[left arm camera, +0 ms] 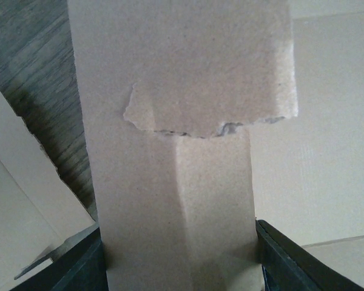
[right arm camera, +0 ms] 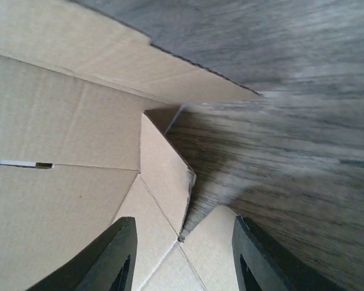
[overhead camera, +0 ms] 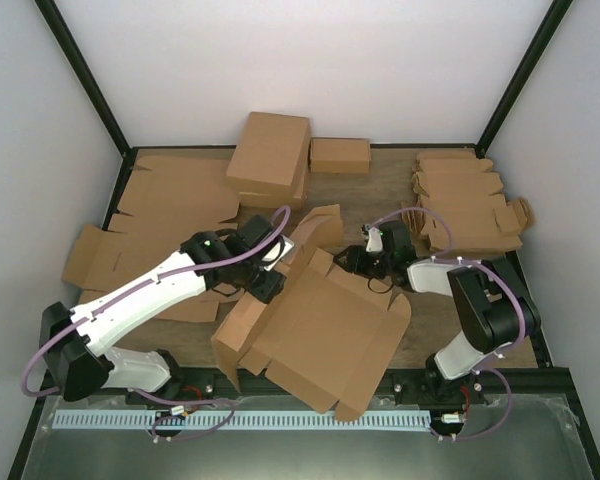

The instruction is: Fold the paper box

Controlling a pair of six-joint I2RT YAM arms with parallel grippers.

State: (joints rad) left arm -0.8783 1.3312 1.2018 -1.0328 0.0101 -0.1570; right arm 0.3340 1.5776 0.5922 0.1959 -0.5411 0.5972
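Note:
The paper box (overhead camera: 325,330) is a large brown cardboard blank, partly folded, lying tilted in the middle of the table with its side flaps raised. My left gripper (overhead camera: 267,283) is at the box's left wall. In the left wrist view a creased flap (left arm camera: 170,182) with a torn surface layer fills the whole gap between the widely spread jaws of this gripper (left arm camera: 180,270) and touches both. My right gripper (overhead camera: 352,262) is at the box's far right edge. In the right wrist view it (right arm camera: 185,254) is open over a flap corner (right arm camera: 164,176), gripping nothing.
A stack of folded brown boxes (overhead camera: 270,155) and a small short box (overhead camera: 340,153) stand at the back. Flat blanks (overhead camera: 170,205) cover the left side. Smaller notched blanks (overhead camera: 470,205) lie at the right. Bare wooden table (right arm camera: 291,121) shows beside the right gripper.

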